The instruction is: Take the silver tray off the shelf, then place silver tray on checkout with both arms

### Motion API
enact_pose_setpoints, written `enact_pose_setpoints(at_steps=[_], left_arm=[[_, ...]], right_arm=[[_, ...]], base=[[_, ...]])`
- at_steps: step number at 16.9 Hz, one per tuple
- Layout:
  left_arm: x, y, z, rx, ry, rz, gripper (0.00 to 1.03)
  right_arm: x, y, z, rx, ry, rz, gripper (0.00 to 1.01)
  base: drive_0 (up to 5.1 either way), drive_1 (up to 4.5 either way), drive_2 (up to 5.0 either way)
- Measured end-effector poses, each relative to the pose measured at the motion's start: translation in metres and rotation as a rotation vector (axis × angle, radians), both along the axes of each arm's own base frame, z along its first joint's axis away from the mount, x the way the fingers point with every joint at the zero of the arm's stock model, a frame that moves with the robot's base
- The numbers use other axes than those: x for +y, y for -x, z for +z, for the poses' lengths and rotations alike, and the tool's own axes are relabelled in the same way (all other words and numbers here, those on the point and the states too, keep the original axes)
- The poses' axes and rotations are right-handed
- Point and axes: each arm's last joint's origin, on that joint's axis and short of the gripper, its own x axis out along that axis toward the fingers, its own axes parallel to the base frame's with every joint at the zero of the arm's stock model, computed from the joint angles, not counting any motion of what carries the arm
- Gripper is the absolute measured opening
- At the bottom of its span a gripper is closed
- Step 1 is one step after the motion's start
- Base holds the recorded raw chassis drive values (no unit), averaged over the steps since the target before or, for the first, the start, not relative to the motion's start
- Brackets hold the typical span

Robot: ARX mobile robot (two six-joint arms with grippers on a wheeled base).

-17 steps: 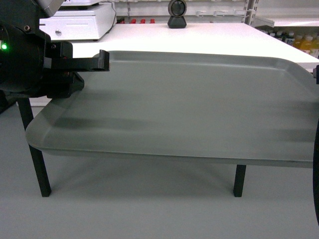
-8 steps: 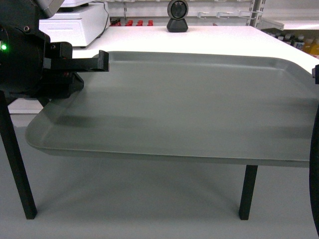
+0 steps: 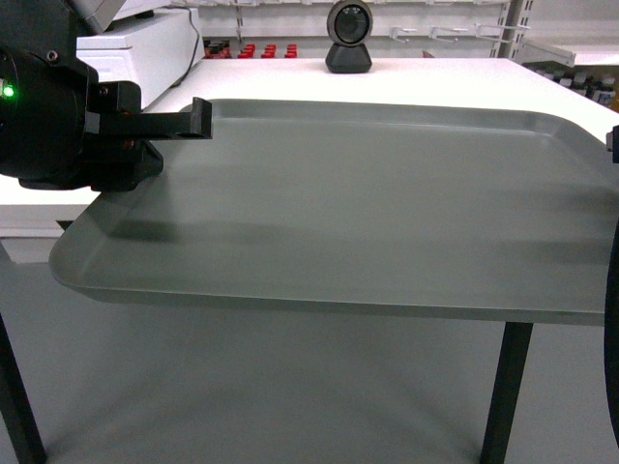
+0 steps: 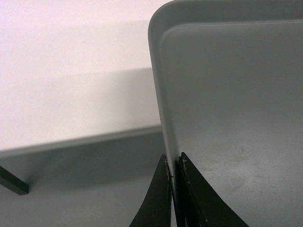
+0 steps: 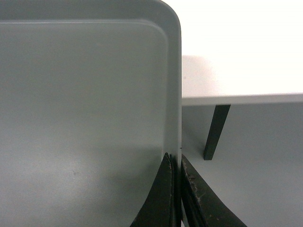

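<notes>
your left hand (image 4: 173, 189) pinches the left rim of the silver tray (image 3: 368, 213) between thin fingers; your right hand (image 5: 176, 189) pinches the right rim the same way. the tray hangs in the air between them, its far edge over the near part of the checkout tabletop (image 3: 435, 82), the rest still out over the floor. with only 2 narrow edge grips, any uneven lowering could twist the tray and let a rim slip free. the scanner (image 3: 349, 37) stands well behind.
</notes>
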Motion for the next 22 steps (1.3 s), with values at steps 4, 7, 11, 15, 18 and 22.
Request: enact_pose_setpoints(at_steps=[4,7,11,15,18,22], left_arm=[[-0.0002,0.0000,0.0007,-0.005,0.002,-0.001,0.03],[-0.0002,0.0001,0.0002,-0.002,0.000,0.000,0.03],[0.0000,0.0000,0.0003,-0.003,0.000,0.000,0.03],[0.0000,0.0001,0.0002,-0.002,0.001,0.000,0.03],[-0.0001,0.0000,0.0004,-0.004,0.000,0.001,0.03],[-0.0001,-0.0003,-0.0002,-0.002,0.001,-0.001,0.03]], right_arm=[[0.0000,0.0000,0.0000,0.000,0.000,0.000,0.03],[0.0001,0.0000,0.0001,-0.001,0.000,0.000,0.03],[0.0001,0.0000,0.0000,0.000,0.000,0.000,0.03],[0.0000,0.0000,0.0000,0.000,0.000,0.000,0.03],[0.0001,-0.0001,0.0002,-0.002,0.000,0.000,0.03],[0.0001,-0.0003,-0.0006,0.002,0.000,0.000,0.03]], base=[[-0.1,4.15,-4.3],[0.0,4.21,-4.3],[-0.1,4.20,-4.3],[0.0,4.25,-4.3],[0.0,1.45,-1.4],[0.0,0.00,0.0]])
